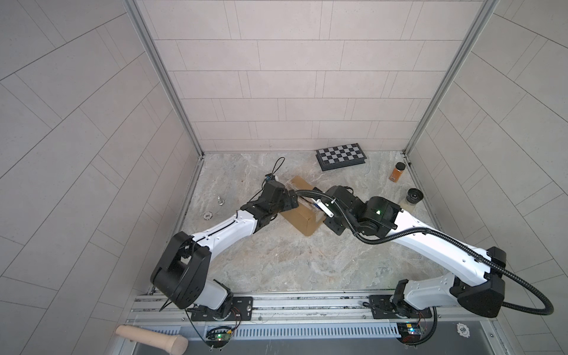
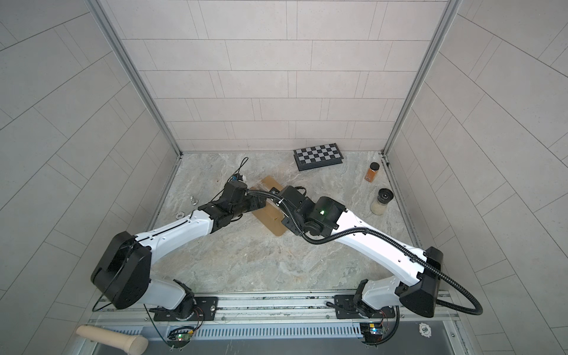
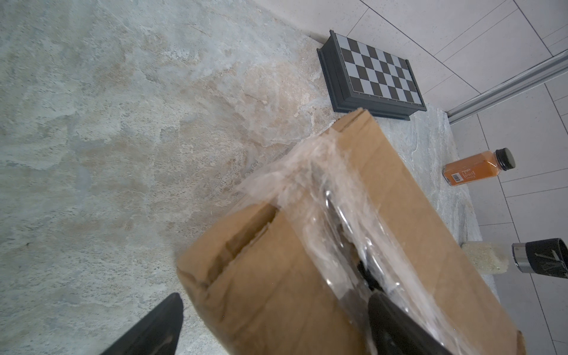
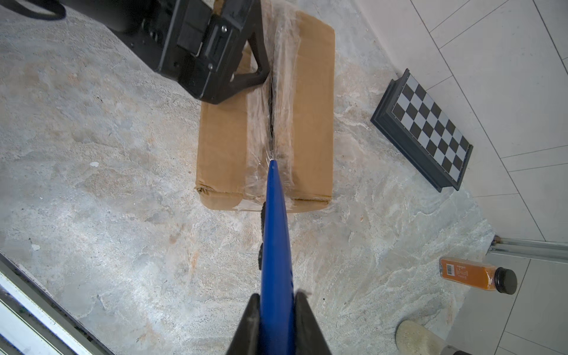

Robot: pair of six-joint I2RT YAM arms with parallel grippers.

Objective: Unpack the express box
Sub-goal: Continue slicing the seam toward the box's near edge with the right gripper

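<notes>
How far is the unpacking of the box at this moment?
Done: the tape on the box looks slit along part of the seam. In hand: right fingers hold a blue tool, tip at the slit's end; open left fingers straddle one box edge. Left: remaining tape, then the flaps.

Cardboard express box [image 4: 313, 107], glossy, perhaps plastic tape [image 4: 285, 92]

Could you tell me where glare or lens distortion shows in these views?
Left wrist view: glare streaks the clear shiny tape on the brown cardboard express box. Right wrist view: the same tape hazes the seam; the long blue tool looms large near the lens. Both top views: wide-angle distortion bows the tiled walls' lines.
</notes>
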